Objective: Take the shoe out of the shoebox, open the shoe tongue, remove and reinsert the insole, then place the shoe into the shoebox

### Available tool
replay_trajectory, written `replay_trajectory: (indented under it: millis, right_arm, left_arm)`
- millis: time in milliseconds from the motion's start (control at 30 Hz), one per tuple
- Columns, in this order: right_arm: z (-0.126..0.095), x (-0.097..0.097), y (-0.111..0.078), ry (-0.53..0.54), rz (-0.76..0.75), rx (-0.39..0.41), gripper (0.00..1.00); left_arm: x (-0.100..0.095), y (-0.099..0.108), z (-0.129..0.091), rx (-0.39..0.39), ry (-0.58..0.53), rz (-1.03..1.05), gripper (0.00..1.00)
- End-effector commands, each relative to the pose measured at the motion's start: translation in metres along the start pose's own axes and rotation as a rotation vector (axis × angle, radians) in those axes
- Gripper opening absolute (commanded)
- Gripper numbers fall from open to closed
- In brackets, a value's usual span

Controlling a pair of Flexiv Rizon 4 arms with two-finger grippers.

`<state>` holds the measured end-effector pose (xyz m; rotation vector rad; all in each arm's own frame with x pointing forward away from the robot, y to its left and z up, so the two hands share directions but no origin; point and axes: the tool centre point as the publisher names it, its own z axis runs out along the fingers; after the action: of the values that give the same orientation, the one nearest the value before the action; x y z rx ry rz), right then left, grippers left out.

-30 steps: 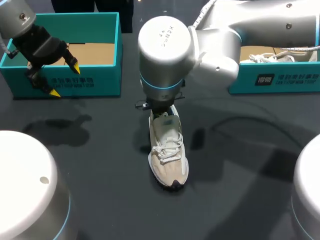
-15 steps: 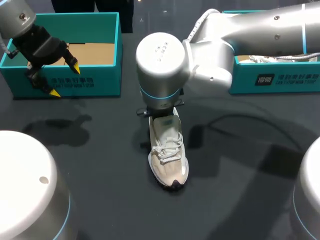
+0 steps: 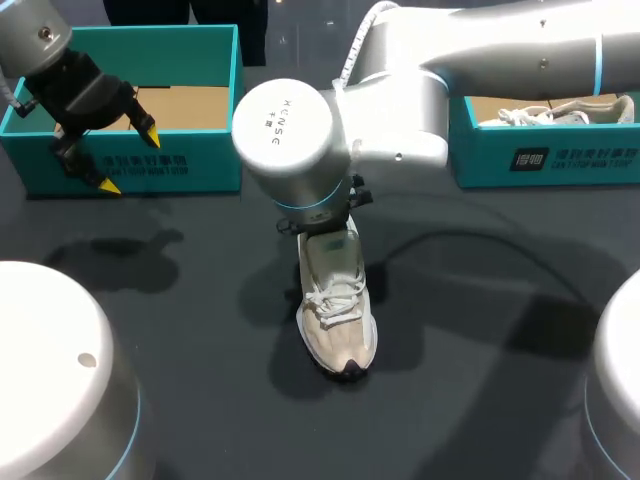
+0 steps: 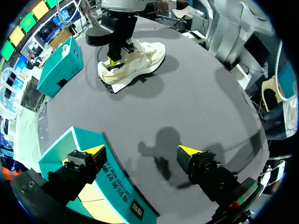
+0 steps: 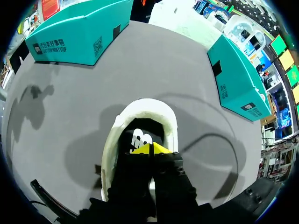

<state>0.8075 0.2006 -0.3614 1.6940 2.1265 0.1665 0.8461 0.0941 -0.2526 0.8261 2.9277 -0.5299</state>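
Shoe: a pale laced shoe point(image 3: 338, 305) stands on its sole near the middle of the dark surface point(image 3: 180, 340). It is outside both boxes, with its dark toe tip pointing towards the robot and its heel towards the boxes.
Laces: they are tied across the front of the shoe, and the heel opening behind them gapes wide.
Right arm: it comes in from the right and reaches past the middle, its wrist slanting down from the upper left to the heel of the shoe.
Right pincer: the right pincer point(image 5: 150, 149) is dipped into the heel opening with its yellow tips pressed together. I cannot tell whether anything is caught between them.
Insole: the insole point(image 5: 140, 136) shows dark at the bottom of the opening, just ahead of those tips and inside the pale padded collar.
Left pincer: the left pincer point(image 3: 128, 160) hangs at the far left, over the front wall of the left shoebox. Its fingers are spread wide and hold nothing, and it is well apart from the shoe.
Left shoebox: the teal left shoebox point(image 3: 190, 160) is open-topped and shows a bare brown floor inside.
Right shoebox: the right shoebox point(image 3: 570, 160) is also teal and sits at the far right.
Second shoe: a second pale shoe point(image 3: 560, 110) lies inside the right shoebox.
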Motion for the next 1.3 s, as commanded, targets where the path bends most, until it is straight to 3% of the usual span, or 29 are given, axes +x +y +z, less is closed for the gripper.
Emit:
replay_trajectory:
  millis: [33, 300, 667, 1033, 1300]
  right_arm:
    - [0.017, 0.006, 0.003, -0.019, -0.003, 0.03, 0.0]
    - [0.028, 0.011, -0.004, -0.002, -0.003, 0.063, 0.0]
    - [0.001, 0.01, 0.003, -0.098, -0.021, 0.002, 0.0]
    - [0.037, 0.003, -0.006, -0.108, -0.024, 0.098, 0.0]
    - [0.028, 0.011, -0.026, -0.032, -0.027, 0.104, 0.0]
  left_arm:
    - [0.0, 0.0, -0.001, -0.003, 0.001, 0.0, 1.0]
    - [0.0, 0.0, -0.001, -0.003, 0.001, 0.0, 1.0]
    - [0.0, 0.0, -0.001, -0.003, 0.001, 0.0, 1.0]
    - [0.0, 0.0, -0.001, -0.003, 0.001, 0.0, 1.0]
    - [0.0, 0.0, -0.001, -0.003, 0.001, 0.0, 1.0]
